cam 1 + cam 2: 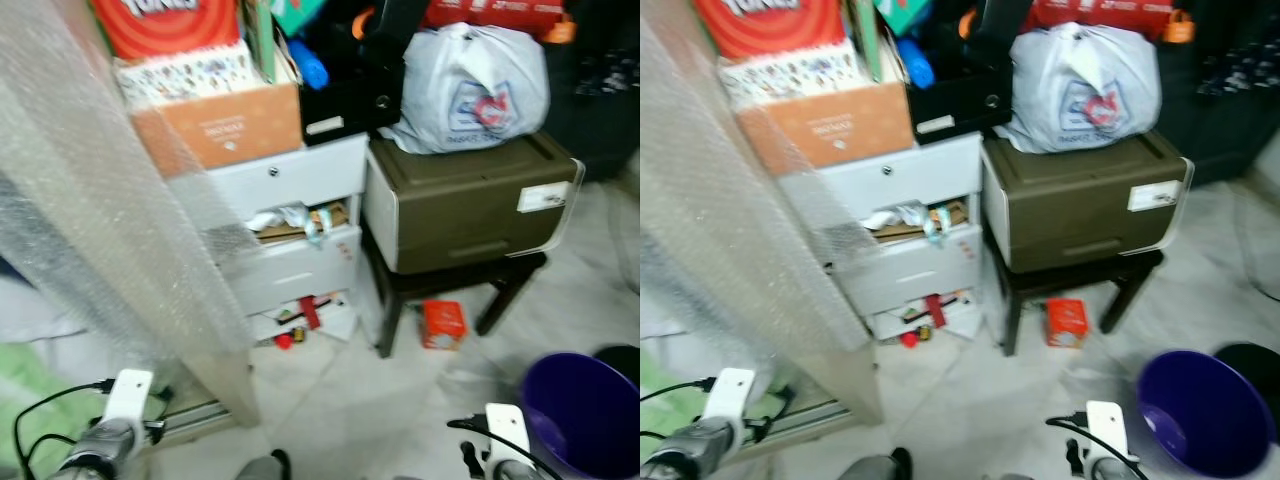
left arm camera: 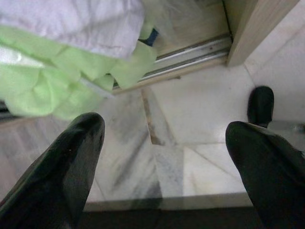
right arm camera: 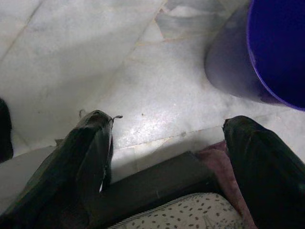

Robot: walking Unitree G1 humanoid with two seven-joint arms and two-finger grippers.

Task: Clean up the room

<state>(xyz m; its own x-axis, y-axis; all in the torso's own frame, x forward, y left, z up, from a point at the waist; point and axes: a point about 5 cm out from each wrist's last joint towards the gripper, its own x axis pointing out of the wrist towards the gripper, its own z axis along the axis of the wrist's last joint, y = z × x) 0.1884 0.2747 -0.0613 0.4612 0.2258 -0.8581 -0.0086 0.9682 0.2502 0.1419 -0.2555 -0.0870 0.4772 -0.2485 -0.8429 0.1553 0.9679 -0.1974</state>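
A small orange-red box (image 1: 443, 323) lies on the marble floor under a dark stool (image 1: 500, 280). Small red bits (image 1: 285, 340) lie spilled before the lowest drawer of a white drawer unit (image 1: 300, 175), whose open drawers are stuffed with papers. A purple bucket (image 1: 580, 410) stands on the floor at the right. My left gripper (image 2: 164, 129) hangs open above bare floor, near a green cloth (image 2: 57, 81). My right gripper (image 3: 167, 121) is also open with nothing in it, close to the purple bucket (image 3: 276, 47). Both arms (image 1: 105, 435) show low at the picture's bottom edge.
A bubble-wrapped panel (image 1: 90, 200) leans at the left. A brown storage box (image 1: 470, 200) sits on the stool with a white bag (image 1: 470, 85) on top. Cartons (image 1: 215, 120) are stacked on the drawers. A black bin (image 1: 622, 360) stands at the right edge. Dotted fabric (image 3: 181, 214) lies below my right gripper.
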